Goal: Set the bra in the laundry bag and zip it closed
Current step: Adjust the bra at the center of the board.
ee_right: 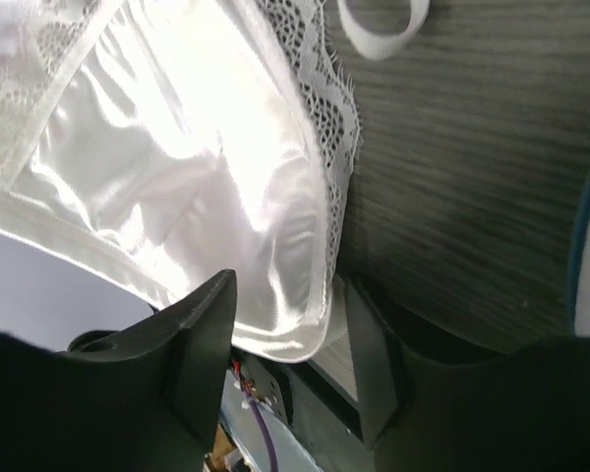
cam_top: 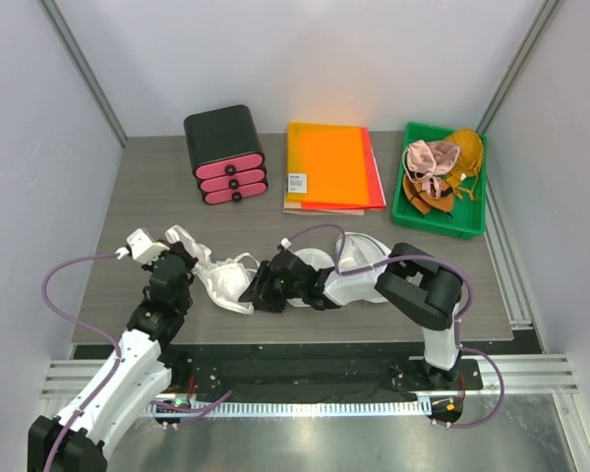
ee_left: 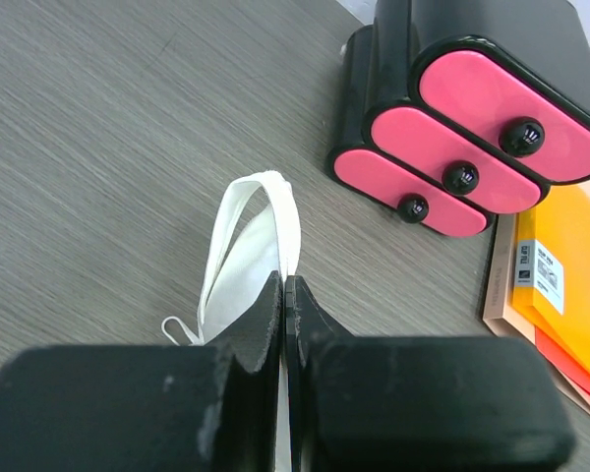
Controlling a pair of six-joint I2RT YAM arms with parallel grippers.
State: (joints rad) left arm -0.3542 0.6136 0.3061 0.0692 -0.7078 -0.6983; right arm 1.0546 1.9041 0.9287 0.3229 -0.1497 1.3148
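In the top view, the bra [cam_top: 224, 282] is seen lying on the surface [cam_top: 157, 187] near its front edge, between the left end effector [cam_top: 182, 258] and the right end effector [cam_top: 263, 288]. The laundry bag [cam_top: 366, 254] is partly hidden under the right arm, to the right of the bra. A black drawer unit [cam_top: 226, 154], orange folders [cam_top: 329, 164] and a green bin [cam_top: 418, 218] are ranged along the back.

In the left wrist view, the left end effector [ee_left: 283, 285] is shown pressed together on a white strap [ee_left: 246, 251] of the bra.

In the right wrist view, the right end effector [ee_right: 290, 285] is seen with its fingers apart, and the satin, lace-edged cup [ee_right: 187, 187] of the bra is lying between them.
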